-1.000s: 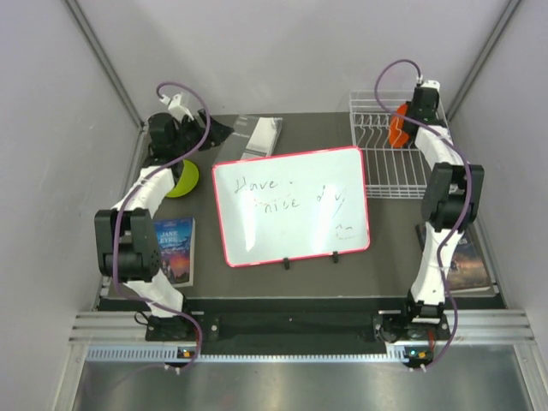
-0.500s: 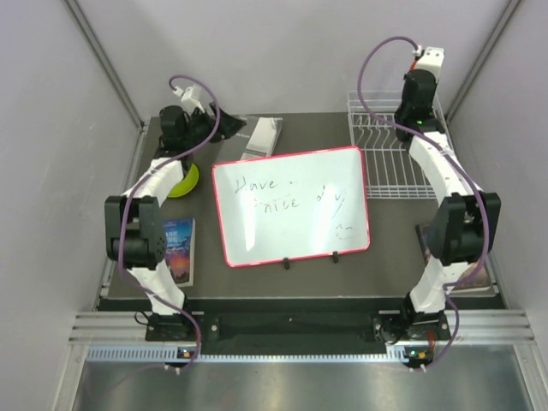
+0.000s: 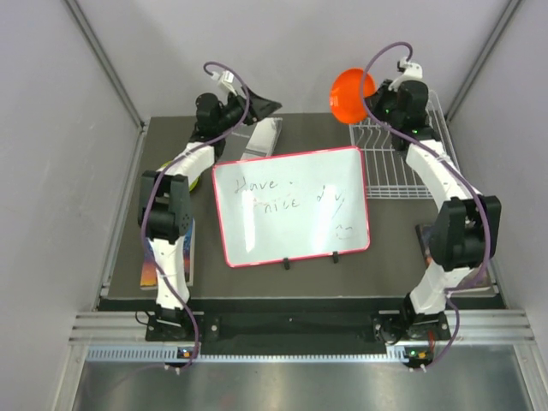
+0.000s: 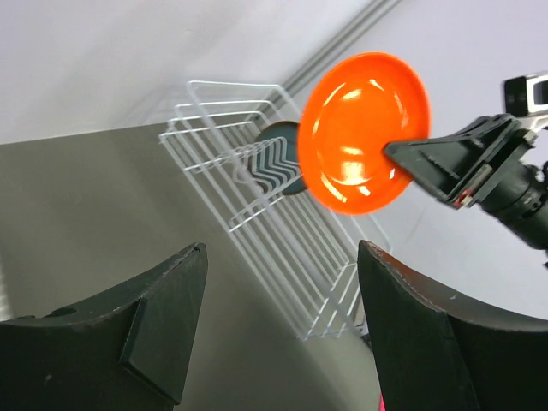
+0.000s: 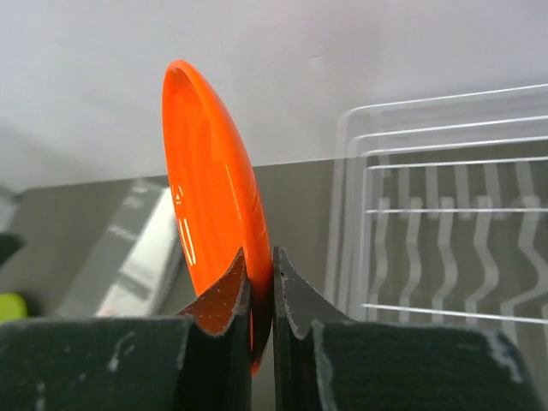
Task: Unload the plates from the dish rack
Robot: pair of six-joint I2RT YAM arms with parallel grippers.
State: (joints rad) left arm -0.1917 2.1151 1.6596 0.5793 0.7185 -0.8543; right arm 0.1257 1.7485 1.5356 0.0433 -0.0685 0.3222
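Observation:
My right gripper (image 3: 370, 101) is shut on the rim of the orange plate (image 3: 349, 94) and holds it on edge in the air, just left of the white wire dish rack (image 3: 398, 163). In the right wrist view the plate (image 5: 210, 188) stands pinched between my fingers (image 5: 261, 261), with the rack (image 5: 445, 214) to the right. My left gripper (image 3: 267, 107) is open and empty at the back centre, facing the plate. In the left wrist view (image 4: 282, 257) I see the plate (image 4: 364, 133) and a dark teal plate (image 4: 281, 152) standing in the rack (image 4: 282, 214).
The pink-framed whiteboard (image 3: 291, 205) lies mid-table. A white flat object (image 3: 264, 137) lies behind it. Books lie at the left (image 3: 175, 248) and right (image 3: 469, 261) edges. A lime green edge (image 5: 10, 304) shows at the far left of the right wrist view.
My right gripper has lifted the orange plate out of the rack and carried it left. My left arm has swung right along the back of the table, its forearm now over the green plate.

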